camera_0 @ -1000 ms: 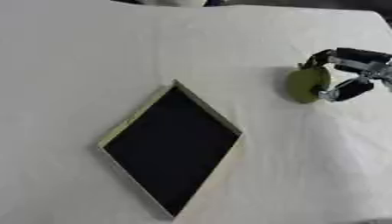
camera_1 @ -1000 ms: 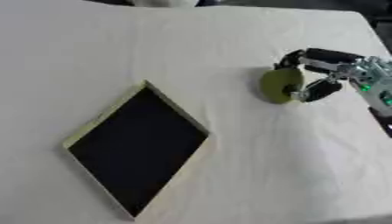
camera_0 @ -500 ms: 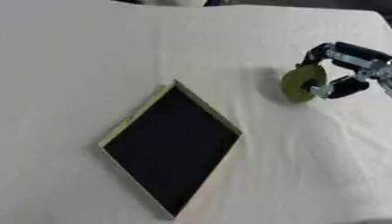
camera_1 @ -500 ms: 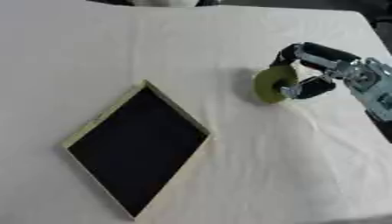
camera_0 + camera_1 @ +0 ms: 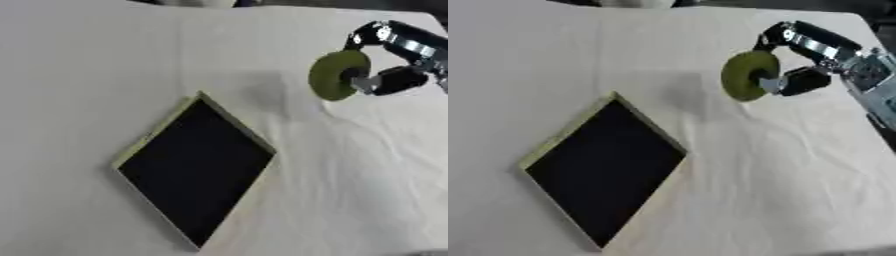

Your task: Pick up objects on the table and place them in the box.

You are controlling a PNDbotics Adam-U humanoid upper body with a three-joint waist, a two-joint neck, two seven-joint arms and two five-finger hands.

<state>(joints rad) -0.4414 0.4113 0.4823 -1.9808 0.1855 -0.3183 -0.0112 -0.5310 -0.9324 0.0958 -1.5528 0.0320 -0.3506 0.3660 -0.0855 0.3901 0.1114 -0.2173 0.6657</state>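
While right hand (image 5: 802, 60) grips disc (image 5: 744, 76), box (image 5: 604, 169) lies apart.

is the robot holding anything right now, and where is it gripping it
Yes: the right hand holds a green disc, its fingers pinching it at the right-hand edge, clear of the box.

Soft, even, bright light on the pale tablecloth (image 5: 105, 60); both views blurry, with faint diffuse shadows.

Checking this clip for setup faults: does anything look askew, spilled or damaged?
Only the box stands out: it sits turned corner-on, like a diamond, on the wrinkled white cloth. The right hand holds the green disc normally; nothing spilled or damaged.
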